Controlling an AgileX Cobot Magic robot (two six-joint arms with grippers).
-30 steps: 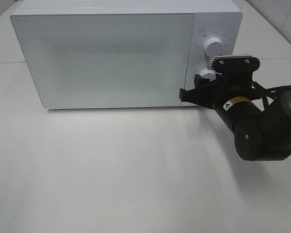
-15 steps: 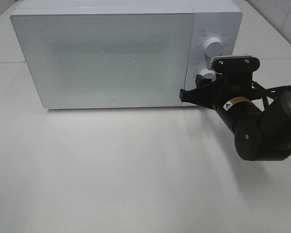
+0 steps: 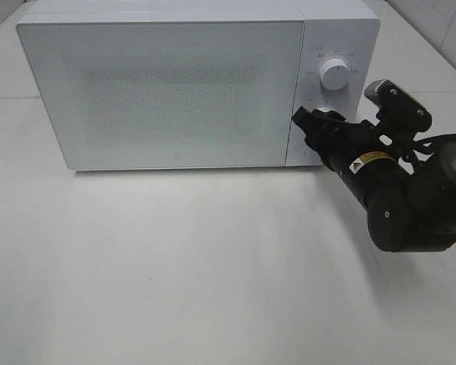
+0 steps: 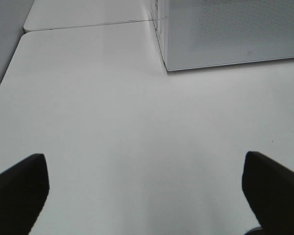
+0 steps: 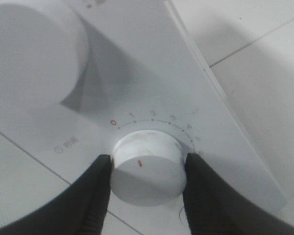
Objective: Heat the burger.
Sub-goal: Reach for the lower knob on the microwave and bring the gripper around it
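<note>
Two black fingers (image 5: 95, 196) of the right gripper (image 5: 146, 172) clamp the boxy white microwave's (image 3: 330, 30) round white lower dial (image 5: 147, 155). With the door (image 3: 167, 91) shut, the burger is unseen, presumably inside; timing remains. The left gripper (image 4: 147, 191) gapes empty.

Free table (image 3: 213, 266) before shut microwave (image 3: 175, 91)

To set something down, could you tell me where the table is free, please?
The table in front of the microwave door is bare. It is crowded at the right, where the right claw grips the lower knob.
</note>
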